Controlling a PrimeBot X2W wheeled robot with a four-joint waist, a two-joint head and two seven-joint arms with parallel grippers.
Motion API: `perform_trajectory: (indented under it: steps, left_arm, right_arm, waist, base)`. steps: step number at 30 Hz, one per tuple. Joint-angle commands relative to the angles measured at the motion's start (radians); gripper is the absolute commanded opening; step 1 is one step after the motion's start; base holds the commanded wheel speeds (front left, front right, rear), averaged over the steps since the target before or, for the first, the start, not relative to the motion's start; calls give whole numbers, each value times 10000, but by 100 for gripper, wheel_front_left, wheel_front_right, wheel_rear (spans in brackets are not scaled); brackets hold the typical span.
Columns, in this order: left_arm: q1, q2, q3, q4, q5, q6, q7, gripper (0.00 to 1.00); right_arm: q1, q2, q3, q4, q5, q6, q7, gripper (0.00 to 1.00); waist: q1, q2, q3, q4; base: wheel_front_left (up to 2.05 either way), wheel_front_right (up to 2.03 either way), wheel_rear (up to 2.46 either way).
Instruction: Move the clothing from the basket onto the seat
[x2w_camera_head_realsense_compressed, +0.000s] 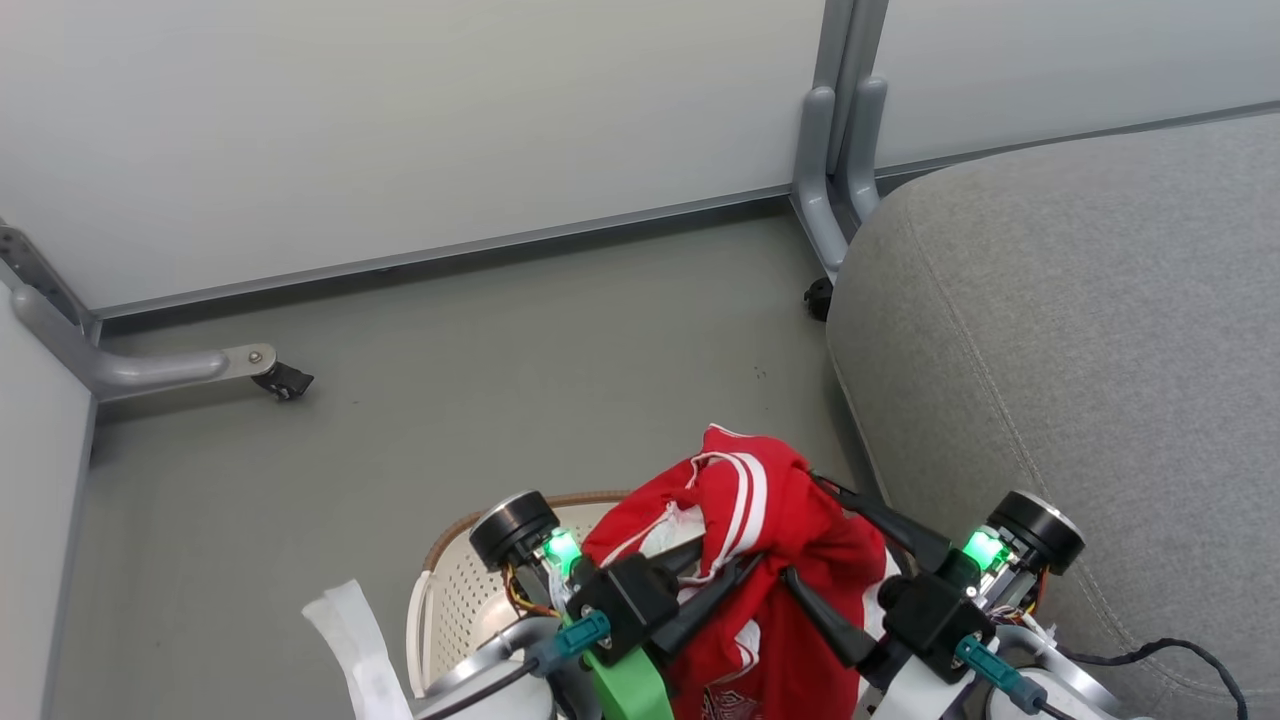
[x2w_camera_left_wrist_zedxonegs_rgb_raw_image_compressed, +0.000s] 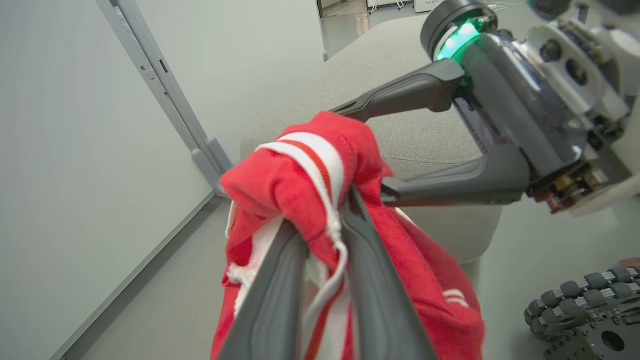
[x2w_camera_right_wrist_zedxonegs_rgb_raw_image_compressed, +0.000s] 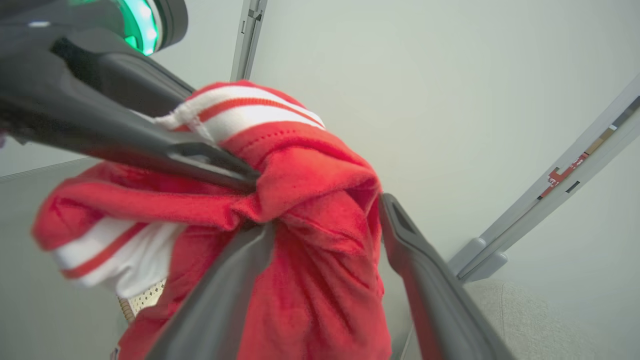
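The clothing (x2w_camera_head_realsense_compressed: 745, 540) is being held bunched above the basket (x2w_camera_head_realsense_compressed: 450, 580), pinched by the clenched left gripper (x2w_camera_left_wrist_zedxonegs_rgb_raw_image_compressed: 324, 215), while the right gripper (x2w_camera_right_wrist_zedxonegs_rgb_raw_image_compressed: 327, 215) is being held spread around it, with the seat (x2w_camera_head_realsense_compressed: 1080, 350) lying just to the right, nearer the right arm.

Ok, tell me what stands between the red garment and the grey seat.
Nothing visible blocks the way. The clothing hangs above the basket, pinched in the left gripper. The seat lies close by on the robot's right. The right gripper is on that side, its fingers spread open around the fabric.
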Motion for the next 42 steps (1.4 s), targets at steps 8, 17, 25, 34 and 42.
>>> perform_trajectory:
  steps: [8,17,25,34,42]
  left_arm:
    - [-273,-112,-258,-278,-225,-75,-240,0]
    - [-215,-50,-119,-279,-417,91,-333,0]
    - [-241,-66,45,-229,-595,215,-458,0]
    - [-247,-19,248,-232,-724,402,-596,0]
    - [-191,-2,188,-252,-759,437,-656,0]
  right_arm:
    - [-279,-139,711,620,481,3,-37,0]
    - [-159,-70,639,651,665,3,-31,0]
    - [247,9,253,868,879,3,-28,0]
    - [648,200,-207,884,958,-2,-19,0]
    - [799,343,-344,679,890,-2,-20,0]
  waist:
    - [1,0,1,69]
    - [1,0,-38,15]
    - [1,0,-27,13]
    - [1,0,-35,5]
    - [1,0,-49,-13]
  base:
    - [0,0,0]
    - [0,0,0]
    - [0,0,0]
    - [0,0,0]
    - [0,0,0]
